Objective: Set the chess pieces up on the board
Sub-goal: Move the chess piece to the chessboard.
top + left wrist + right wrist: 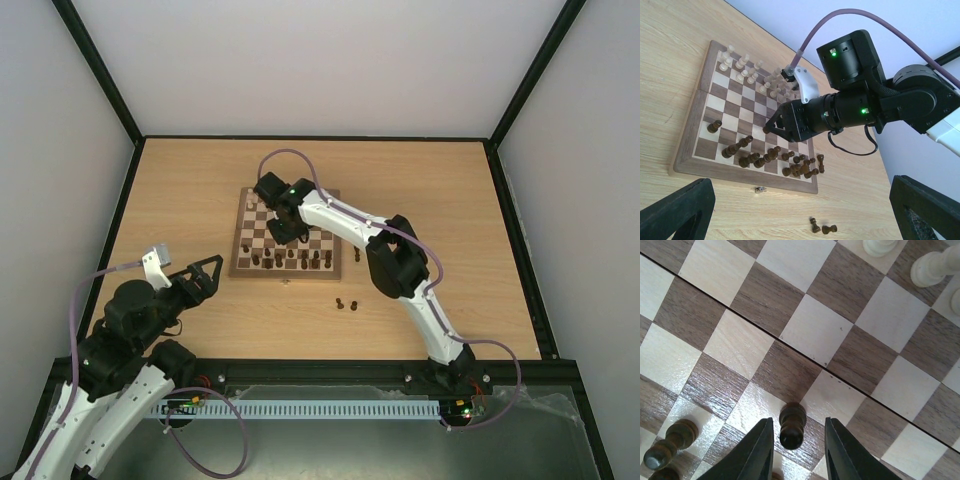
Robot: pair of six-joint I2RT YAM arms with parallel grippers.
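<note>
The board (240,243) lies mid-table. Several dark chess pieces (295,258) crowd its near rows, all standing. Two more dark pieces (346,303) are off the board on the table, one upright (814,225) and one lying (829,229). My right gripper (285,228) hangs low over the board. In the right wrist view a dark pawn (792,424) stands between that gripper's (798,422) fingers, with a gap on each side. My left gripper (205,275) hovers wide open near the table's front left, holding nothing.
Cream-white chessmen (750,70) fill the board's far rows (935,265). One dark piece (821,162) lies just off the board's right edge. A small metal bit (759,189) lies on the tabletop by the near border. Black frame rails bound the table.
</note>
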